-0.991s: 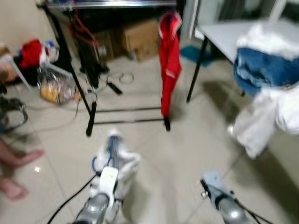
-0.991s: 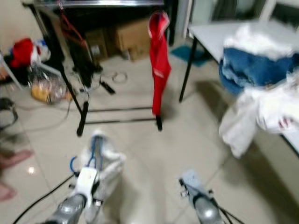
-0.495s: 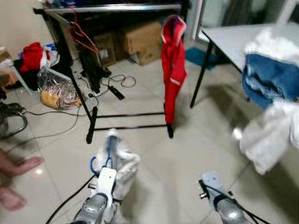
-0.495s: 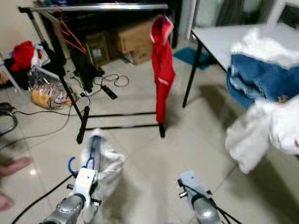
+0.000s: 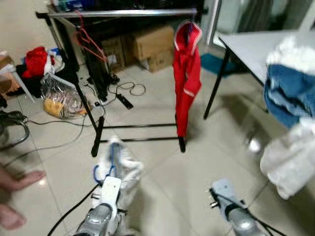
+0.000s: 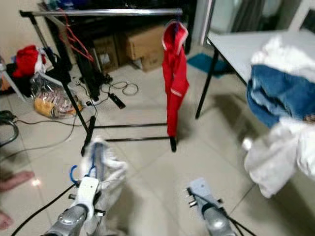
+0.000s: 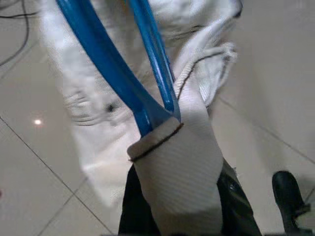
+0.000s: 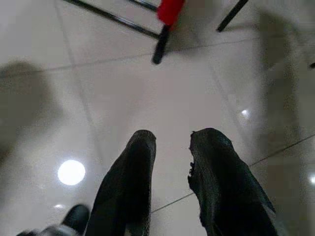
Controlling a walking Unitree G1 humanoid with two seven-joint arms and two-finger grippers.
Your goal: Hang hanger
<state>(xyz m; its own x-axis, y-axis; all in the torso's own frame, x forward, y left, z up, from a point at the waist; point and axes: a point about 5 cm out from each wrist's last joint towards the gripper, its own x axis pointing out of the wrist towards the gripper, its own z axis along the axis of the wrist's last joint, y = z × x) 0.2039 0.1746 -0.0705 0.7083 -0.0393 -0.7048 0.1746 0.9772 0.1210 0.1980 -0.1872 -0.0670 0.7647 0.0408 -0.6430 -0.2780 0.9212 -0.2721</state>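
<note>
While the robot stands on a pale tiled floor [image 5: 197, 167], its left gripper [image 7: 172, 147] sits low and closest to the camera, its jaws closed on a blue hanger [image 7: 118, 73] that carries a white garment [image 7: 98, 113]; the garment's ribbed collar wraps the hanger right at the jaws and the cloth hangs away beyond them. From the head camera, the same white bundle with the blue hanger [image 5: 112, 160] rides just past the tip of the left arm. Beside it, well apart, the right gripper [image 8: 170, 147] hangs over bare tile, its two black fingers [image 8: 133, 167] held a narrow gap apart with nothing between them. Ahead of both grippers stands a black clothes rack [image 5: 98, 132] with a silver top rail [image 5: 123, 13]. On the rail's end, ahead of the right gripper, hangs a red hooded jacket [image 5: 187, 73]; a red empty hanger [image 5: 88, 39] hangs nearer the other end. Off beyond the right gripper, a white table [image 5: 261, 44] holds a blue garment [image 5: 290, 93] and white clothes [image 5: 290, 157] spilling over its edge. Behind the rack sit cardboard boxes [image 5: 147, 44], cables [image 5: 123, 91] and a plastic bag [image 5: 61, 96]. Out beyond the left gripper, a person's bare feet [image 5: 17, 179] rest on the tile.
</note>
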